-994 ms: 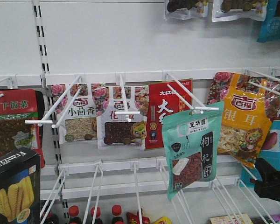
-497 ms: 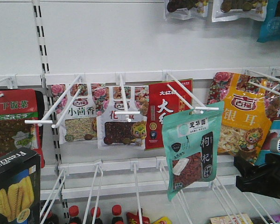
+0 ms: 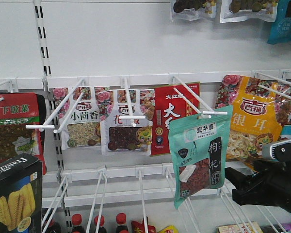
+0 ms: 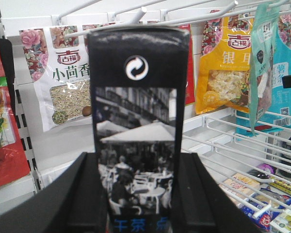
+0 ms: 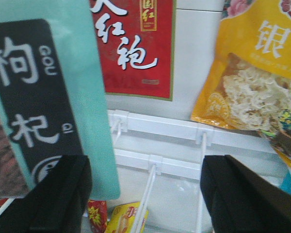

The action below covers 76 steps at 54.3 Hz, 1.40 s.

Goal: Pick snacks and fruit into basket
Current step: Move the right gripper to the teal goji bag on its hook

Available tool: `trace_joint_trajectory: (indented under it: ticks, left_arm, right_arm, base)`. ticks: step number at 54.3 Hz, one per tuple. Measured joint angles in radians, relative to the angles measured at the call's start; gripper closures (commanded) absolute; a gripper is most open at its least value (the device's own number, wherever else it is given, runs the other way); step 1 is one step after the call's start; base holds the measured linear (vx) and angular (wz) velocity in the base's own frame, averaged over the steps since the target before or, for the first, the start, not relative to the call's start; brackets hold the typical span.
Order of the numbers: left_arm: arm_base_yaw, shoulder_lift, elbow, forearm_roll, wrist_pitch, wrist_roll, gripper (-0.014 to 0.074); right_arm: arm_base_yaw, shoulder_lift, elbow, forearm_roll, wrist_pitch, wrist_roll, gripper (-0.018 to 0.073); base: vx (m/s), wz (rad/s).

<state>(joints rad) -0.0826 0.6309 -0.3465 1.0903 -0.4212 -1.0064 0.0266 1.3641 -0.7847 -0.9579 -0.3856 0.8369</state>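
our left gripper [image 4: 138, 196] grips the black franzzi box [image 4: 137, 111], low on the left. our right gripper [image 5: 145, 191] is spread wide by the lower edge of the teal goji pouch [image 5: 53, 97], which hangs from a white peg hook [image 3: 199, 103]. a red pouch [image 5: 136, 43] hangs behind it and a yellow pouch [image 5: 247, 77] to its right.

I see matte black, wedge-shaped fingers [image 5: 245, 196] on my left end effector [image 4: 138, 194] and right end effector [image 5: 145, 187], and a blocky black wrist housing [image 3: 276, 187] topped by a pale grey piece [image 3: 277, 148].
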Motion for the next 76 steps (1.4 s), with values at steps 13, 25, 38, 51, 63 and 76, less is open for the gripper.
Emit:
trace_joint_trajectory:
  ticks: [13, 25, 38, 51, 63, 76]
  left_arm:
    - [0.000, 0.000, 0.000, 0.000, 0.000, 0.000, 0.0594]
    - [0.000, 0.000, 0.000, 0.000, 0.000, 0.000, 0.0594]
    - [0.000, 0.000, 0.000, 0.000, 0.000, 0.000, 0.0594]
    - [0.000, 0.000, 0.000, 0.000, 0.000, 0.000, 0.0594]
    - [0.000, 0.000, 0.000, 0.000, 0.000, 0.000, 0.0594]
    - [0.000, 0.000, 0.000, 0.000, 0.000, 0.000, 0.0594]
  right_arm:
    - [0.000, 0.000, 0.000, -0.231, -0.102, 0.187, 0.0017]
    - [-0.042, 0.000, 0.000, -0.271, -0.164, 0.235, 0.0017]
    - [-0.214, 0.000, 0.000, -0.321, -0.401, 0.336, 0.0017]
    - [-0.333, 0.055, -0.081, -0.487, -0.630, 0.512, 0.0017]
    - [-0.338, 0.149, -0.200, -0.550, -0.717, 0.577, 0.0017]
    - [-0.338, 0.245, -0.292, -0.593, -0.771, 0.601, 0.0017]
  base:
    - [0.00, 0.00]
    - [0.00, 0.00]
    - [0.00, 0.00]
    - [0.00, 0.00]
    - [0.00, 0.00]
    - [0.00, 0.00]
